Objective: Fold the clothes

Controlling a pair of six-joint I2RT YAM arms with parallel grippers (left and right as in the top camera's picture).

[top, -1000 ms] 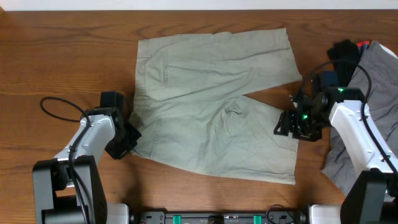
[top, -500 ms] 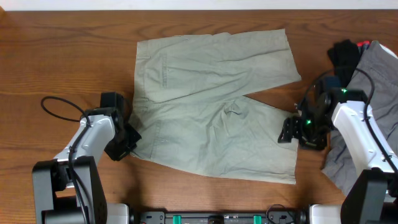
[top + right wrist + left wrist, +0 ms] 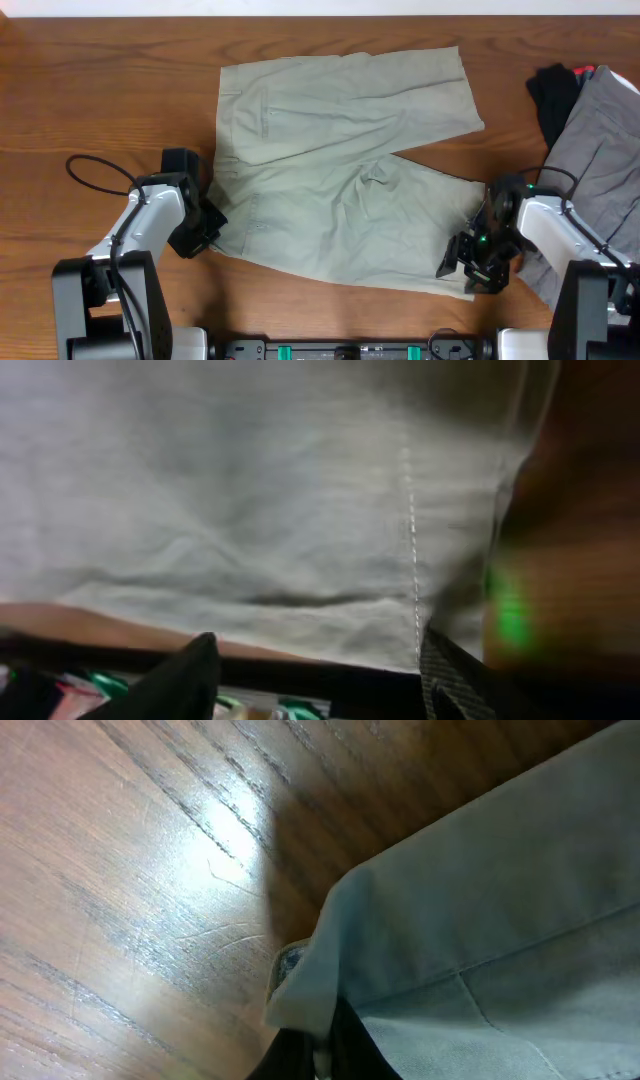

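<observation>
On the table (image 3: 100, 80) the shorts (image 3: 340, 170) are spread flat, waistband toward 9 o'clock. A grey garment (image 3: 600, 150) is heaped at 3 o'clock. The 8 o'clock waistband corner is pinched by the left gripper (image 3: 210, 228); the right gripper (image 3: 458, 268) is spread over the 4 o'clock hem.

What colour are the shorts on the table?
The shorts are plain pale khaki-green; overhead view shows it best.
</observation>
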